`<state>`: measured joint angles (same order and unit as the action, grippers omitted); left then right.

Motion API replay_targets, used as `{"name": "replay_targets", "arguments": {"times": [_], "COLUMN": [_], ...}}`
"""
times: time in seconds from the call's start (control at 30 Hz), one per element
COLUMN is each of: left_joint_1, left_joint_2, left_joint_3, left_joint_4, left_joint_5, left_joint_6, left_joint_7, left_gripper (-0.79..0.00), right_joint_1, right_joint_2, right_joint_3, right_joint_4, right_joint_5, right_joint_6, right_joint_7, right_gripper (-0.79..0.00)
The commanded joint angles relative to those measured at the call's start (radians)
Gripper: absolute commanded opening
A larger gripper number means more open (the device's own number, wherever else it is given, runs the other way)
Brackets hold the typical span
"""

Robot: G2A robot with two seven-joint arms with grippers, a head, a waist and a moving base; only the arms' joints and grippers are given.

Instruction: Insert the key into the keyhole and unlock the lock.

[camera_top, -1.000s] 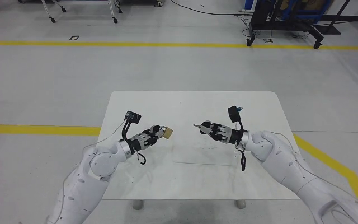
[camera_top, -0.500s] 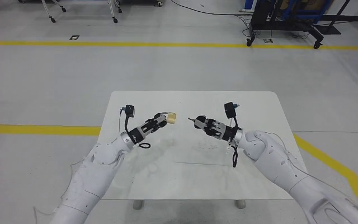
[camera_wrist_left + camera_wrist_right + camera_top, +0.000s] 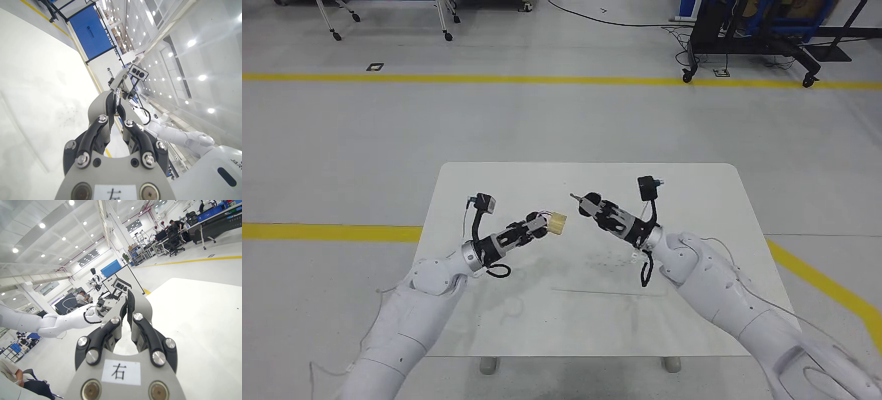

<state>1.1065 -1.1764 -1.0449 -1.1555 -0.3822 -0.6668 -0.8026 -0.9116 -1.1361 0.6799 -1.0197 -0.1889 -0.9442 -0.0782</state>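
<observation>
A: Looking for the lock (image 3: 556,222)
B: Found just left of centre in the top view: brass, held up off the white table (image 3: 692,190), clamped in the left gripper (image 3: 543,219)
A: Seen from the left wrist too?
B: Yes, mid-frame there: ribbed pads (image 3: 110,106) squeezed onto a thin strip of bright metal, part of the lock
A: And the key (image 3: 575,197)?
B: Just right of centre in the top view, sticking out of the right gripper (image 3: 588,204), tip slanted toward the upper left of the frame
A: Touching the lock?
B: No, near but apart, a small gap of bare table between, key slightly higher in the frame than the lock
A: Right claw apart or together?
B: Together, closed tight around the key; in the right wrist view, black pads (image 3: 130,306) pressed face to face at mid-frame
A: Left claw, to be sure?
B: Together as well, gripping the lock from the lower-left side, brass body jutting toward the right of the frame
</observation>
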Motion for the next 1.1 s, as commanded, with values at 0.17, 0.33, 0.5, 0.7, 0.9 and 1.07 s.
{"name": "replay_targets", "arguments": {"times": [0.17, 0.33, 0.5, 0.7, 0.9, 1.07], "left_joint_1": [0.003, 0.001, -0.002, -0.007, -0.011, -0.013], "left_joint_2": [0.000, -0.001, -0.002, -0.006, -0.009, -0.012], "left_joint_3": [0.001, -0.003, -0.002, 0.000, 0.000, -0.006], "left_joint_4": [-0.008, 0.000, 0.007, 0.014, 0.024, 0.036], "left_joint_5": [-0.007, -0.024, -0.007, -0.015, -0.023, -0.041], "left_joint_6": [-0.012, -0.018, -0.008, 0.005, 0.007, 0.057], "left_joint_7": [-0.028, -0.045, -0.033, -0.020, -0.017, 0.005], "left_gripper": [-0.785, -0.785, -0.785, -0.785, -0.785, -0.785], "right_joint_1": [0.025, 0.037, 0.047, 0.046, 0.050, 0.036], "right_joint_2": [-0.033, -0.055, -0.074, -0.082, -0.082, -0.076], "right_joint_3": [-0.011, -0.018, -0.029, -0.045, -0.030, 0.015], "right_joint_4": [0.061, 0.097, 0.092, 0.053, 0.050, 0.038], "right_joint_5": [0.038, 0.046, 0.069, 0.149, 0.225, 0.221], "right_joint_6": [-0.053, -0.056, -0.068, -0.068, -0.068, -0.068], "right_joint_7": [0.037, 0.061, 0.103, 0.216, 0.306, 0.305], "right_gripper": [-0.785, -0.785, -0.785, -0.785, -0.785, -0.785]}}
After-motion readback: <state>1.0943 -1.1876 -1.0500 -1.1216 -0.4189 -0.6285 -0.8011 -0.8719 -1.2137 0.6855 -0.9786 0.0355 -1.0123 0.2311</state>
